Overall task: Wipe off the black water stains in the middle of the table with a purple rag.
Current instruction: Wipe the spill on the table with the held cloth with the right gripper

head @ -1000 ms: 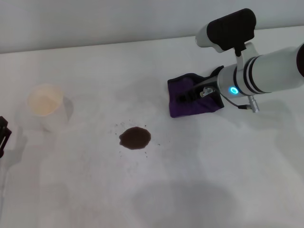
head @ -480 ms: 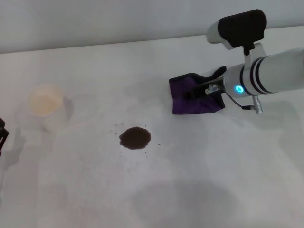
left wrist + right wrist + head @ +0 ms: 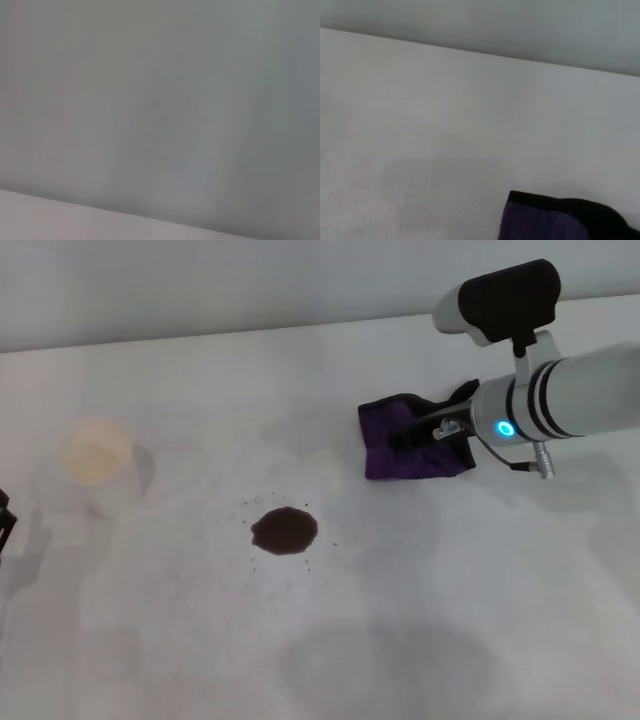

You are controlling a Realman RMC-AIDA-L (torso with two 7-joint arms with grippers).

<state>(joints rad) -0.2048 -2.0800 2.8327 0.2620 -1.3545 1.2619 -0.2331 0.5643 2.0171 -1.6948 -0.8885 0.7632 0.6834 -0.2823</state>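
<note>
While the purple rag (image 3: 405, 445) lies on the counter (image 3: 450, 590), the right tool (image 3: 418, 438) sits on it; grip state unclear.
Rag is at 2 o'clock from the black water stains (image 3: 284, 530), well apart; left tool (image 3: 4, 525) parked at 9 o'clock edge.

A bare test bench, lab-like: a wide plain white matte tabletop (image 3: 420, 620) against a blank pale grey wall (image 3: 200, 280).
</note>
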